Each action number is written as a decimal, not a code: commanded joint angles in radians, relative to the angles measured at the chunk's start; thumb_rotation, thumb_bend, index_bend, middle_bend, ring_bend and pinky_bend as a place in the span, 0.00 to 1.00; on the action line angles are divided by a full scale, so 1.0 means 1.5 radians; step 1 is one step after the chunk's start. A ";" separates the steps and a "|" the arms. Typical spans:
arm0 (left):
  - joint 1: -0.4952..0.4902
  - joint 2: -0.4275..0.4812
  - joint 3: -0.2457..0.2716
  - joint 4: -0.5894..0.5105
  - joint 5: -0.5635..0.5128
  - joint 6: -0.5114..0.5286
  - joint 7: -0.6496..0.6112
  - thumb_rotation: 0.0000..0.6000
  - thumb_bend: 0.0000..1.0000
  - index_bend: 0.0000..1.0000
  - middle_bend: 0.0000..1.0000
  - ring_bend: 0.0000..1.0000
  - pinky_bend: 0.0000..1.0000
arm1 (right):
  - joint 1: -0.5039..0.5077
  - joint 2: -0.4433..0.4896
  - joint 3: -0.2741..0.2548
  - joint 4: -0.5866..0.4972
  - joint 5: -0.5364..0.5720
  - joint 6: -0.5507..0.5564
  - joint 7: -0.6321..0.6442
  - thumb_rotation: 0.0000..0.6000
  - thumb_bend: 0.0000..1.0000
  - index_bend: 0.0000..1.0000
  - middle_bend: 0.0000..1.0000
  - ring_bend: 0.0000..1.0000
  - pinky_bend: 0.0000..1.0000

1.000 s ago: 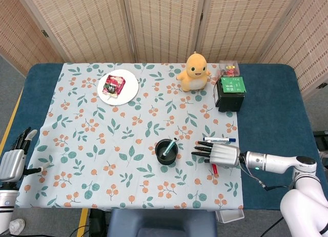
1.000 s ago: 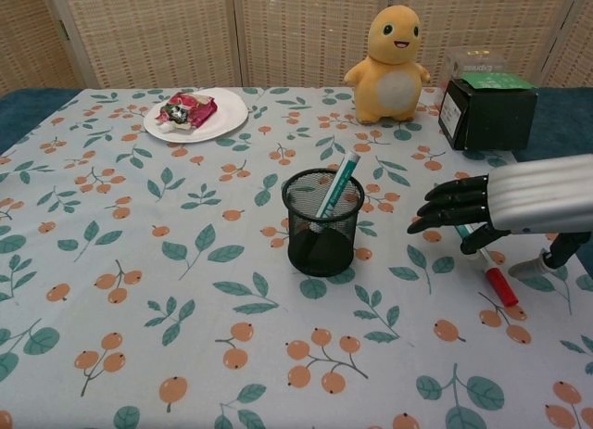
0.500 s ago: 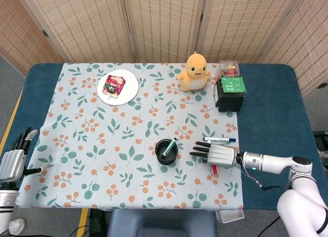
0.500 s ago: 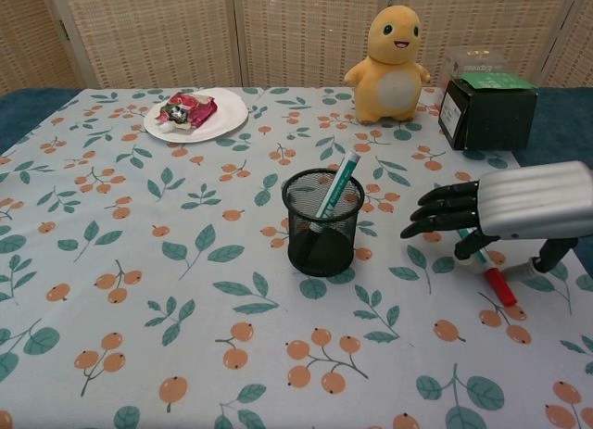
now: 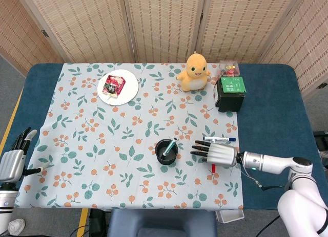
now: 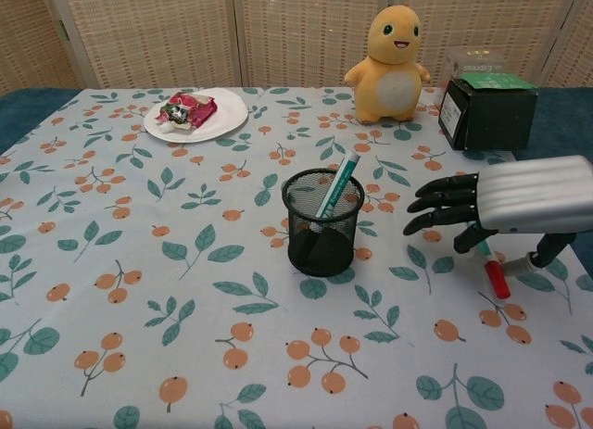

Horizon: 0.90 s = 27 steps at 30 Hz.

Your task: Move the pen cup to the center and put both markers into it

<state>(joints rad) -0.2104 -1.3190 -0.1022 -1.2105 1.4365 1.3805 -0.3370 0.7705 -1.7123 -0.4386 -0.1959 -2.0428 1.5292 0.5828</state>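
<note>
Pen cup (image 6: 322, 221) sitting lower centre, green marker (image 6: 336, 184) inside; right robot hand (image 6: 505, 207) hovering at lower right over the red-capped marker (image 6: 494, 273), apparently pinching it, though grip unclear.

Red marker (image 6: 496, 279) mostly hidden under right hand (image 6: 505, 205), grasp unclear

No lettering is legible anywhere; the green-topped box (image 6: 488, 105) shows only blurred print.
</note>
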 commanded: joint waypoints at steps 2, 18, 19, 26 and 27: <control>0.000 0.001 0.000 -0.001 0.001 0.001 -0.002 1.00 0.05 0.00 0.00 0.00 0.21 | -0.003 0.029 0.022 -0.024 0.021 0.049 0.009 1.00 0.28 0.74 0.09 0.00 0.00; -0.005 0.002 0.001 -0.002 0.006 -0.005 -0.021 1.00 0.05 0.00 0.00 0.00 0.21 | 0.020 0.219 0.130 -0.488 0.167 -0.003 0.304 1.00 0.27 0.74 0.10 0.00 0.00; -0.005 0.002 0.000 -0.001 0.006 -0.005 -0.024 1.00 0.05 0.00 0.00 0.00 0.21 | 0.030 0.234 0.138 -0.540 0.181 -0.028 0.337 1.00 0.27 0.74 0.10 0.00 0.00; -0.004 0.007 0.000 0.000 0.008 -0.002 -0.041 1.00 0.05 0.00 0.00 0.00 0.21 | 0.081 0.282 0.194 -0.729 0.253 -0.168 0.398 1.00 0.27 0.74 0.10 0.00 0.00; -0.004 0.008 0.000 0.000 0.009 -0.001 -0.043 1.00 0.05 0.00 0.00 0.00 0.21 | 0.085 0.281 0.203 -0.743 0.264 -0.183 0.406 1.00 0.27 0.74 0.10 0.00 0.00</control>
<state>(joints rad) -0.2167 -1.3075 -0.1021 -1.2104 1.4492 1.3786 -0.4012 0.8529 -1.3345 -0.1938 -1.2129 -1.7195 1.3532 1.1226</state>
